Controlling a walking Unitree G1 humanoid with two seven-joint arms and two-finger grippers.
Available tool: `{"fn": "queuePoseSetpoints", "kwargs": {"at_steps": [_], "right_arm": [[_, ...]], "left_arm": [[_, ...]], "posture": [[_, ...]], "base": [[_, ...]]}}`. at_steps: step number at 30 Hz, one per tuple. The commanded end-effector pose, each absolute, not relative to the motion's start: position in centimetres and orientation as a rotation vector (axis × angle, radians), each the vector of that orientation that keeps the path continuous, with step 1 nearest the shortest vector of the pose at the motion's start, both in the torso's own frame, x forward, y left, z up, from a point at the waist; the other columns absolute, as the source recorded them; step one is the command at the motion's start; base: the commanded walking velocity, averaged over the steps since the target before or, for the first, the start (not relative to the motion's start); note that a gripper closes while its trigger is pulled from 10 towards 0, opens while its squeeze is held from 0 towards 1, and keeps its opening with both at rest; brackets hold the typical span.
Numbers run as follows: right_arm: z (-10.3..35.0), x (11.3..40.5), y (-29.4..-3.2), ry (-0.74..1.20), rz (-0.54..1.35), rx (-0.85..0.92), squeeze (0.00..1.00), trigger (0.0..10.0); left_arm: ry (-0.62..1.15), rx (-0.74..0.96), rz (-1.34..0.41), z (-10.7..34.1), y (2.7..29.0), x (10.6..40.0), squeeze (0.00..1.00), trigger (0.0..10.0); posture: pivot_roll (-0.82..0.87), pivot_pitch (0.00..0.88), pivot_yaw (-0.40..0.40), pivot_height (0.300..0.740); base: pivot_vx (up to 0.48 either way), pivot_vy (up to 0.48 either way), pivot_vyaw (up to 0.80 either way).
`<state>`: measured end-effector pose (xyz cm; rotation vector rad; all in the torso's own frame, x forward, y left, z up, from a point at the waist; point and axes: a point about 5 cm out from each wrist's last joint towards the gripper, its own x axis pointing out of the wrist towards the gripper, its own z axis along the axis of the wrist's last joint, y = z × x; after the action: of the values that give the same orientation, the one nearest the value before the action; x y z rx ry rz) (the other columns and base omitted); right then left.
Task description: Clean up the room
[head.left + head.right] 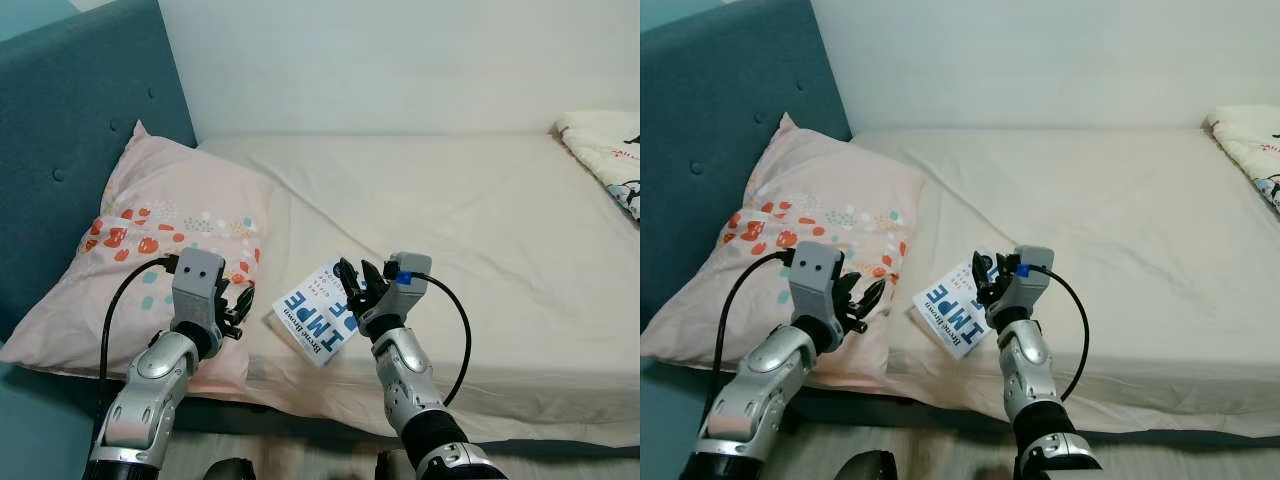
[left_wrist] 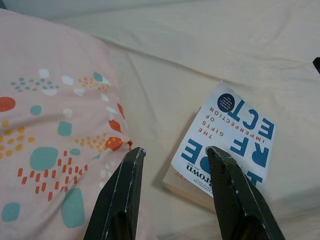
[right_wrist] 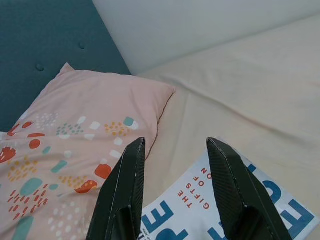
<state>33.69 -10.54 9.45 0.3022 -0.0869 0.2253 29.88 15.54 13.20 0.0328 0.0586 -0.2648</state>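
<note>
Bed (image 1: 480, 230): covered with a cream sheet, wrinkled, running from the teal headboard (image 1: 70, 130) on the left to the right edge of view.
Pillow (image 1: 170, 250): pink with red, teal and white spots, propped at the head end against the headboard, lower corner reaching the bed's front edge.
Book (image 1: 318, 315): white paperback with blue lettering "Gifts of Imperfection", lying flat near the bed's front edge, just beside the pillow's right side, one corner toward the edge.
Left gripper (image 1: 238, 305): raised over the pillow's lower right corner, fingers spread wide, holding nothing; in the left wrist view, fingers (image 2: 125, 185) framing the gap between pillow and book.
Right gripper (image 1: 355, 283): poised over the book's right half near the front edge, fingers (image 3: 227, 185) parted wide, empty; not touching the cover.
Quilt (image 1: 610, 155): white with a printed pattern, bunched at the bed's far right corner.
Wall (image 1: 400, 60): plain white behind the bed.
</note>
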Motion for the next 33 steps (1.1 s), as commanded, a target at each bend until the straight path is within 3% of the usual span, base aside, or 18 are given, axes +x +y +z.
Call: {"fn": "queuePoseSetpoints", "kwargs": {"at_steps": [1,5,10,20,29,30,33], "right_arm": [[9.1,32.3,-12.2,-0.105,0.186,0.187,0.00,10.0],[8.8,29.2,-15.0,-0.140,0.107,-0.008,0.00,10.0],[8.9,29.0,-15.3,-0.154,0.110,-0.047,0.00,10.0],[9.2,28.1,-15.4,-0.124,0.109,-0.033,0.00,10.0],[9.2,28.1,-15.5,-0.114,0.108,-0.033,0.00,10.0],[9.3,28.0,-15.5,-0.111,0.110,-0.033,0.00,10.0],[9.5,27.9,-15.5,-0.105,0.112,-0.032,0.00,10.0]], "left_arm": [[0.061,0.030,-0.230,12.2,15.1,29.9,0.00,10.0],[0.037,0.020,-0.207,11.2,13.5,30.0,0.00,10.0],[0.050,0.035,-0.193,11.0,13.9,29.9,0.00,10.0],[0.038,0.037,-0.189,10.6,13.9,30.1,0.00,10.0],[0.032,0.042,-0.195,10.6,13.8,30.1,0.00,10.0],[0.030,0.042,-0.198,10.6,13.8,30.1,0.00,10.0],[0.028,0.041,-0.201,10.5,13.8,30.1,0.00,10.0]], "posture": [[-0.01,0.000,0.000,0.609],[0.00,0.000,0.000,0.609],[-0.01,0.000,0.000,0.609],[-0.01,0.000,0.000,0.609],[-0.01,0.000,0.000,0.639],[-0.01,0.008,0.044,0.649],[-0.02,0.003,0.042,0.664]], "base": [[0.000,0.000,0.00],[0.000,0.000,0.00],[0.000,0.000,0.00],[0.000,0.000,0.00],[0.000,0.000,0.00],[0.000,0.000,0.00],[0.000,0.000,0.00]]}}
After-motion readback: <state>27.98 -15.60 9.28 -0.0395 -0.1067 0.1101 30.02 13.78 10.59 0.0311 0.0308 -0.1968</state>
